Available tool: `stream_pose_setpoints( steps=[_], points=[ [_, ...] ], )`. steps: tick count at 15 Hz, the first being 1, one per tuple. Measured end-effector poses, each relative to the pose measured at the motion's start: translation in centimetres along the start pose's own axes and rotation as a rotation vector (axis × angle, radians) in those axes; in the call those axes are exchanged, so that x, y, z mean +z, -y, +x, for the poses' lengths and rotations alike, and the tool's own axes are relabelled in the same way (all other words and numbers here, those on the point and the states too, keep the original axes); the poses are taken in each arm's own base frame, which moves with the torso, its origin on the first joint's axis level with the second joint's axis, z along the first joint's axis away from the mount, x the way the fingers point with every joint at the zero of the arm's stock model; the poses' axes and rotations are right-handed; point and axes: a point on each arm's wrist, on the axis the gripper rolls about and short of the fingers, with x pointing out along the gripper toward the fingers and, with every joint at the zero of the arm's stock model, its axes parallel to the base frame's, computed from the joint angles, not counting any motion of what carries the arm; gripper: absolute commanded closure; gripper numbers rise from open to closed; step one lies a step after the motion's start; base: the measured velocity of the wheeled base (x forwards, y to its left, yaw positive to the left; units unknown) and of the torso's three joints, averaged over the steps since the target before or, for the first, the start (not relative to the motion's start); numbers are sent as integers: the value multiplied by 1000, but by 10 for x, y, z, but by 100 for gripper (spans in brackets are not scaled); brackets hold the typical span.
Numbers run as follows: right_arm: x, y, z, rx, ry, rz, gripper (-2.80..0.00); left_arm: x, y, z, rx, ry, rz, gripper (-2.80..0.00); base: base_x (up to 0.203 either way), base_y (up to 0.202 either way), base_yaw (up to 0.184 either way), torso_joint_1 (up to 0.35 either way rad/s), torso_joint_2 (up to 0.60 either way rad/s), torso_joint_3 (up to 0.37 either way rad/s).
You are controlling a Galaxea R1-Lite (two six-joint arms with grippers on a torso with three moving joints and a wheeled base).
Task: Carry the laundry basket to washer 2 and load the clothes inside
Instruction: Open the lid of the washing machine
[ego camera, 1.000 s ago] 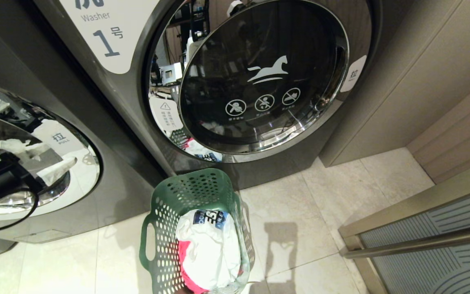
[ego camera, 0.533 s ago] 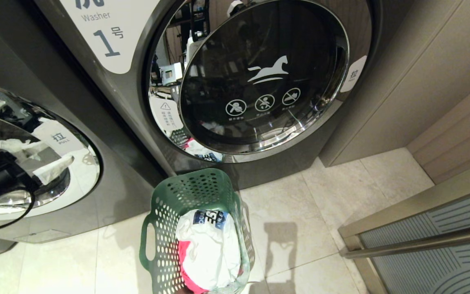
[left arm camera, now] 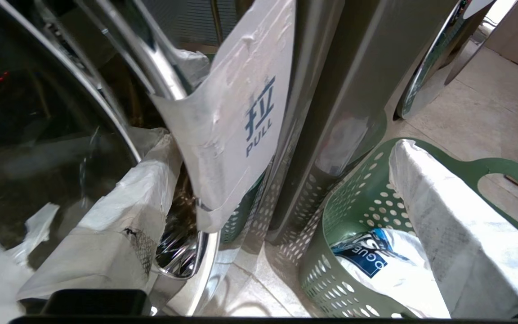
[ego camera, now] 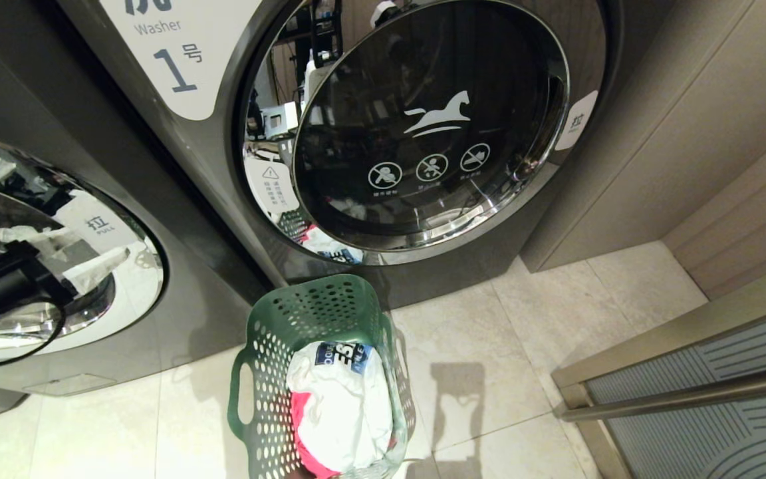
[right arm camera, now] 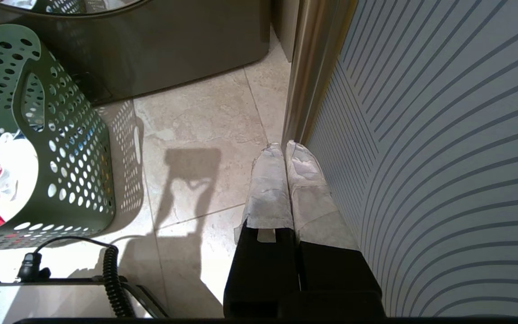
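head view, basket: we are seeing the laundry basket (ego camera: pixel 316 372) sitting on the tiled floor (ego camera: pixel 522 372), just in front of the grey washer marked 1 (ego camera: pixel 423 133); this is our landmark.
head view, clothes: the clothes (ego camera: pixel 340 406) are lying inside the basket, white garment with a blue patch on top, pink-red one under it.
head view, other washer: a second grey machine (ego camera: pixel 57 279) is standing to the left of the basket; we are not seeing its numeral, so cannot tell if it is washer 2.
head view, left gripper: left gripper (ego camera: pixel 57 256) is hovering at that machine's door rim, well left of the basket, fingers spread, holding nothing.
left wrist view, door: we are looking at the chrome door rim (left arm camera: pixel 182 265) with a white PULL label (left arm camera: pixel 236 135); one taped finger (left arm camera: pixel 119 216) is sitting against the rim, the other (left arm camera: pixel 457 234) is showing over the basket (left arm camera: pixel 353 216).
left wrist view, clothes: the white garment with its blue patch (left arm camera: pixel 376 265) is showing in the basket.
right wrist view, right gripper: right gripper (right arm camera: pixel 285 146) is hanging clenched and empty, to the right of the basket (right arm camera: pixel 38 148), beside a striped panel (right arm camera: pixel 443 135).
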Motion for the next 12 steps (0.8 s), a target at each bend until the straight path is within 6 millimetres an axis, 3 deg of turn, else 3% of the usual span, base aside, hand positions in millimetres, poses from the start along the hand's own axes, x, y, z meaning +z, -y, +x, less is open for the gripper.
stream_pose_setpoints(
  steps=[12],
  points=[
    [0, 0, 0, 0, 0, 0, 0, -8, 8, 27, -108, 15, -11, -280, 0, 0, 0, 0, 0, 0]
  ],
)
